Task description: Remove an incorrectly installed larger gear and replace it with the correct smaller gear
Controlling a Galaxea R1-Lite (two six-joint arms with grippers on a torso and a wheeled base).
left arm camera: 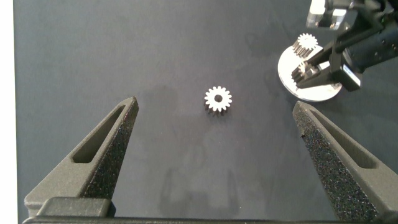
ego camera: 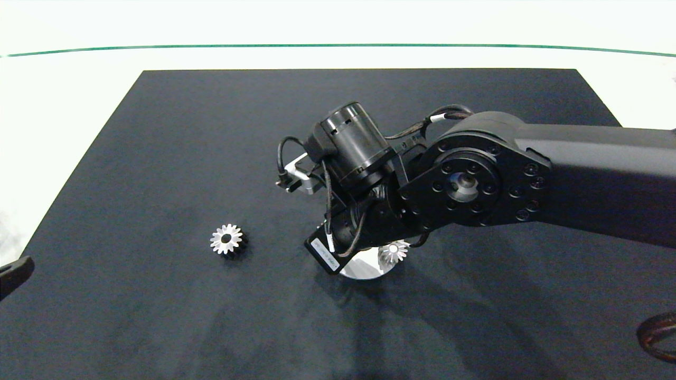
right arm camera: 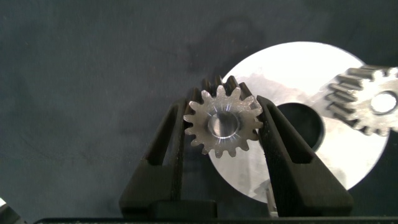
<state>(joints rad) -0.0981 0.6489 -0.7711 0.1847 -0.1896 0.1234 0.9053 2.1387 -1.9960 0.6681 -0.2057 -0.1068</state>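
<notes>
The smaller gear [right arm camera: 222, 122] is in the claw of the right gripper [left arm camera: 306, 70]. The two grey fingers are clenched on its toothed rim from opposite sides. It is silver, with short even teeth, and its face is turned to the wrist camera. Its centre looks bright and not dark, so perhaps the hole is filled with reflection; we cannot say surely.

It hangs over the edge of the round silver base plate [right arm camera: 348, 158], just beside a dark round hole [right arm camera: 300, 129] in the plate. Another short-toothed gear [right arm camera: 371, 102] stands on the far side of that hole.

The larger gear [ego camera: 226, 239], with long pointed teeth, lies flat on the dark mat [ego camera: 158, 132], well apart from the plate. So we judge the removal is done and the fitting is the step in hand.

The next move needs the gear centred over its seat, then lowered with its teeth entering those of the neighbour.

The left gripper [left arm camera: 214, 102] hovers idle over the mat, its fingers wide apart.
</notes>
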